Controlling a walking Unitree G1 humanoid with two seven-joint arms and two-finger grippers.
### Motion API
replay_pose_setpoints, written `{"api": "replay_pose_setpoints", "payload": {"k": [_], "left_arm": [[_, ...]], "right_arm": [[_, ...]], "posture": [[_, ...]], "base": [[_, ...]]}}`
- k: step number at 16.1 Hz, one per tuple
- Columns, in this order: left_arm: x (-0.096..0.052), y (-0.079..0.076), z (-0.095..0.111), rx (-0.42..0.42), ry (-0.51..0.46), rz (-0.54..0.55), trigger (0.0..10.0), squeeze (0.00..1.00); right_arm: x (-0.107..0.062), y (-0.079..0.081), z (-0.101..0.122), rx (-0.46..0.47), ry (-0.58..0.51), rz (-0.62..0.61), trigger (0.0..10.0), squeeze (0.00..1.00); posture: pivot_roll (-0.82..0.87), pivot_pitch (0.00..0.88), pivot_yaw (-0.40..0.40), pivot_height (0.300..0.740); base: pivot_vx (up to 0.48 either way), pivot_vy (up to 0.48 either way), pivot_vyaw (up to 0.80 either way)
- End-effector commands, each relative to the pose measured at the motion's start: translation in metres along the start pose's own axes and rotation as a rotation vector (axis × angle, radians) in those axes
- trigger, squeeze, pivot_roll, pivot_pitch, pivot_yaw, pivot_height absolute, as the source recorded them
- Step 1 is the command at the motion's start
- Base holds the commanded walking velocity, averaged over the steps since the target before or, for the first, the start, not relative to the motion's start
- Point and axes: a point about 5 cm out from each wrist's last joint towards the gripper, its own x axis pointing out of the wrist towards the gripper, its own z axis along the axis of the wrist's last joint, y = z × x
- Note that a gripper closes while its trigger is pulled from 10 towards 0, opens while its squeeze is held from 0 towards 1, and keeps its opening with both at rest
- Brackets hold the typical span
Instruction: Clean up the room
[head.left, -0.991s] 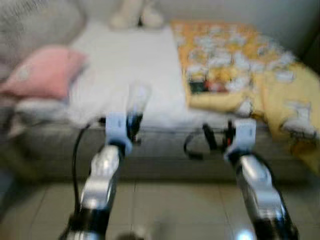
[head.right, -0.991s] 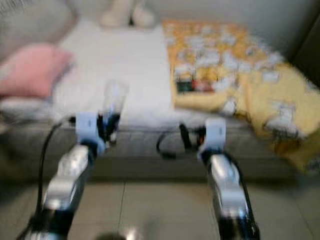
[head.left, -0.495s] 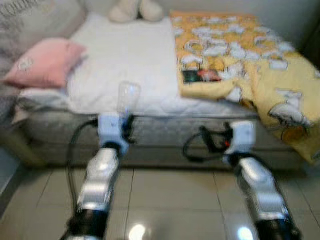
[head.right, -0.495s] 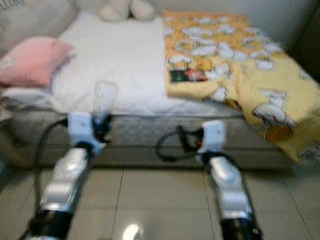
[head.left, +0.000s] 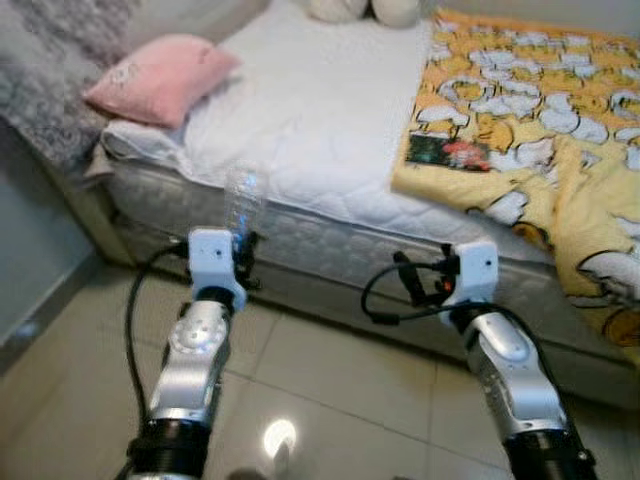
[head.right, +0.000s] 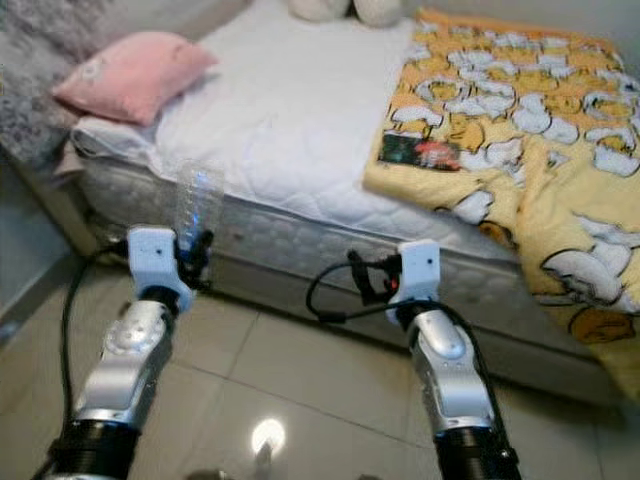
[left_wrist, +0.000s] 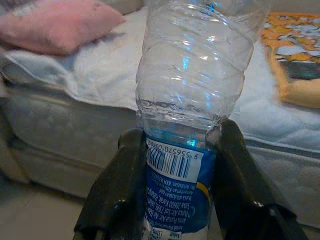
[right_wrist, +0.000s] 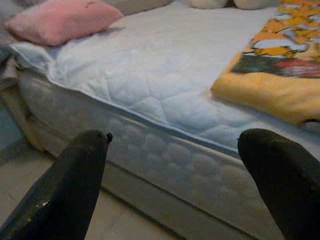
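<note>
Left wrist view: a plastic bottle (left_wrist: 192, 100) is pinched by the left gripper (left_wrist: 175, 175), collected but not yet binned; the right gripper (right_wrist: 175, 170) is spread, empty, before the bed (head.left: 330, 130).

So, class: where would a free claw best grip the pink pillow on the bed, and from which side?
Probably the pink pillow corner nearest the mattress edge, approached from the floor side. It lies flat and puffy, so a thin corner suits the open right claw better than its thick middle.
</note>
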Motion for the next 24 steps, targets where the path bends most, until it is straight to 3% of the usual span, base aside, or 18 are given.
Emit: {"api": "replay_pose_setpoints", "payload": {"k": [1, 10, 13, 19, 24], "left_arm": [[0.0016, 0.0001, 0.0040, -0.004, -0.016, -0.006, 10.0, 0.00], [-0.0049, -0.0032, 0.0052, 0.032, -0.071, -0.050, 10.0, 0.00], [-0.0022, 0.0006, 0.0068, -0.014, -0.063, -0.031, 10.0, 0.00], [0.0019, -0.0032, 0.0050, -0.015, -0.049, -0.054, 10.0, 0.00], [-0.0006, -0.0036, 0.0075, -0.038, -0.075, -0.061, 10.0, 0.00]], "right_arm": [[0.0010, -0.0014, 0.0018, 0.004, -0.008, -0.006, 10.0, 0.00], [-0.0035, -0.0008, -0.0043, -0.008, 0.007, -0.005, 10.0, 0.00], [-0.0015, -0.0017, -0.0032, -0.011, 0.001, -0.014, 10.0, 0.00], [-0.0003, -0.0076, -0.0006, 0.001, -0.013, -0.058, 10.0, 0.00], [-0.0032, -0.0013, -0.0036, -0.010, -0.011, -0.030, 10.0, 0.00]], "posture": [[-0.02, 0.000, -0.006, 0.740], [-0.02, 0.000, -0.012, 0.740], [-0.03, 0.000, -0.005, 0.740], [-0.04, 0.000, 0.005, 0.740], [-0.03, 0.000, -0.003, 0.740]], "base": [[0.000, 0.000, 0.42], [0.000, 0.000, 0.41], [0.449, 0.000, 0.40], [0.480, 0.000, 0.20], [0.480, 0.000, 0.56]]}}
